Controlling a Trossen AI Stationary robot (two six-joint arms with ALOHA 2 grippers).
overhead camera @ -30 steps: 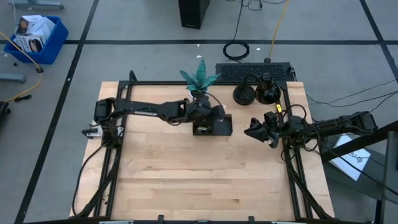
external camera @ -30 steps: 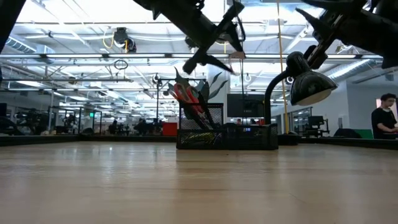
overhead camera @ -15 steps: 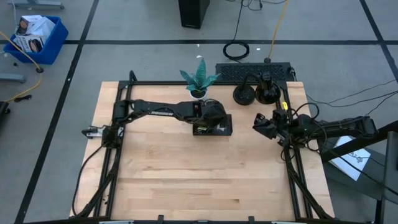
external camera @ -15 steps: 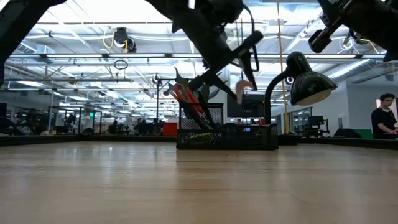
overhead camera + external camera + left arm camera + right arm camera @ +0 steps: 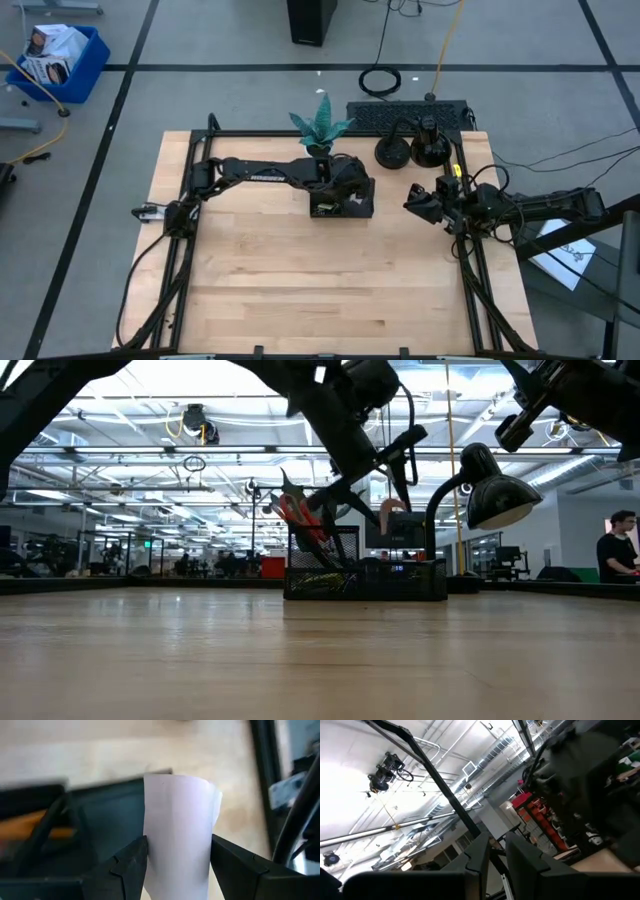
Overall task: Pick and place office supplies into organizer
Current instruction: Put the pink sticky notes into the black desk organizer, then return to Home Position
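Clamping the pink sticky-note pad (image 5: 179,835) between its two fingers (image 5: 131,865), the left gripper (image 5: 392,460) hung just above the organizer (image 5: 365,575), over the end farthest from the red-handled scissors (image 5: 300,518). The pad pointed down toward the organizer without touching it. The right gripper (image 5: 420,203) waited well away from the organizer, near the table's (image 5: 300,290) right edge, its fingers nearly together around nothing.

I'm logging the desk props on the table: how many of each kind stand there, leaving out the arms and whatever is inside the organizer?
Organizer: 1
Potted plant: 1
Desk lamp: 1
Total: 3
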